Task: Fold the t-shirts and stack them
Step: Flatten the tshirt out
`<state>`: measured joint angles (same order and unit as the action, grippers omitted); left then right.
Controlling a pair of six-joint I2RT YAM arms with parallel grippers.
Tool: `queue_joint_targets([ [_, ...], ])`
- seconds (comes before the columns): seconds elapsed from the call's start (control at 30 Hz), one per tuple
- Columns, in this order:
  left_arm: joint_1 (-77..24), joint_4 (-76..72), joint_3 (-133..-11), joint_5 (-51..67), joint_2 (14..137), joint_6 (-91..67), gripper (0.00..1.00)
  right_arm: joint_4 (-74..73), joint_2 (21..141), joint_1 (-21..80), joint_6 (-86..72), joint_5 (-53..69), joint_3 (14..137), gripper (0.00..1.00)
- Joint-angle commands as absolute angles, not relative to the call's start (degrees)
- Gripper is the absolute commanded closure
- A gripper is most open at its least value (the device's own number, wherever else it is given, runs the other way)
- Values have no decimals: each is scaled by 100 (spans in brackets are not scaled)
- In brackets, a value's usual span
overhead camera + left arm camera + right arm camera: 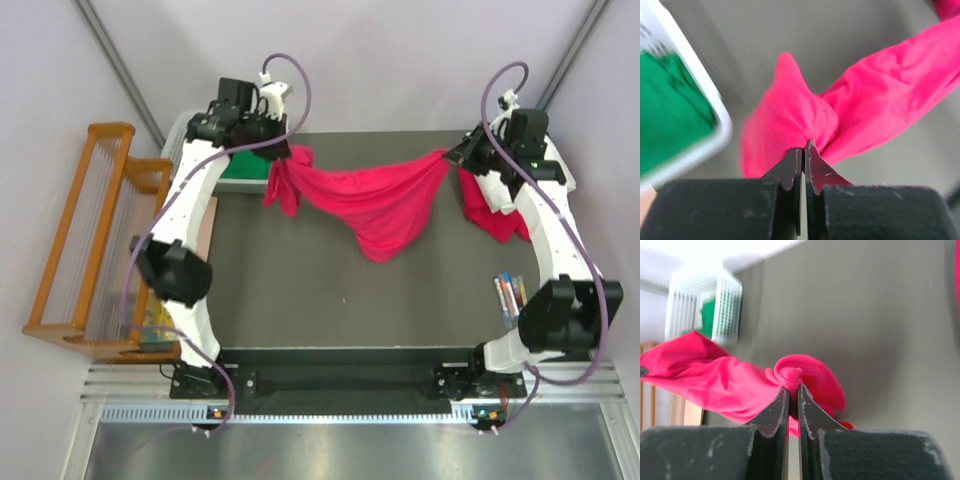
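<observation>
A crimson-pink t-shirt [375, 205] hangs stretched between my two grippers over the far part of the dark table [330, 300], its middle sagging toward the surface. My left gripper [287, 152] is shut on one bunched corner [800, 115], with the fingertips [796, 159] pinching the cloth. My right gripper [455, 155] is shut on the other end [792, 374], and more pink cloth [490, 215] lies on the table beside that arm. A bright green t-shirt [245, 165] lies in the white basket [715, 132] at the far left, also in the right wrist view as a green patch [707, 312].
A wooden rack [90, 240] stands off the table's left side. Small coloured pens [510, 295] lie near the right edge by the right arm. The white lattice basket [727, 305] sits at the table's far left corner.
</observation>
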<state>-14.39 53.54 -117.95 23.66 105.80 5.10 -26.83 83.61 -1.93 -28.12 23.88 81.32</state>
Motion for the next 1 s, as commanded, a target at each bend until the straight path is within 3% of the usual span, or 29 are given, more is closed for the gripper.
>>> queue_joint_targets([
  [0.0,-1415,5605,-13419,2143,11626,264,100,-2382,8920,-325,-2935,2566,9070,100],
  [0.1,-1424,5451,-12871,2522,11061,342,100,-2024,8406,-264,-2944,2593,8223,100],
  [0.2,-1459,4967,-10617,2628,9937,692,99,-1977,7642,-220,-2874,2637,7168,100],
  [0.4,-1485,5790,-8635,3215,8449,1781,81,-2529,5376,735,-2971,2541,5006,100],
  [0.43,-1485,5940,-8405,3260,8325,1880,68,-2827,5118,886,-3006,2497,4757,100],
  [0.5,-1485,6292,-7800,3357,8035,2204,44,-3372,4572,1185,-3067,2461,4074,84],
  [0.53,-1485,6389,-7657,3357,7981,2310,24,-3593,4431,1239,-3085,2470,3834,84],
  [0.6,-1485,6565,-7437,3244,7893,2435,10,-4199,4079,1300,-3172,2610,3264,86],
  [0.63,-1477,6574,-7427,3252,7884,2452,2,-4306,3965,1292,-3242,2680,3122,80],
  [0.7,-1477,6592,-7601,3374,7936,2382,2,-4438,3736,1292,-3445,2786,2989,59],
  [0.77,-1477,6513,-7839,3498,8050,2190,1,-4447,3979,1292,-3445,2778,3189,59],
  [0.87,-1477,6031,-8349,3297,8471,1769,1,-4491,4873,1301,-3227,2655,4084,38],
  [0.97,-1477,5320,-8692,2912,8797,1321,1,-4229,5718,1292,-3042,2593,5096,36],
])
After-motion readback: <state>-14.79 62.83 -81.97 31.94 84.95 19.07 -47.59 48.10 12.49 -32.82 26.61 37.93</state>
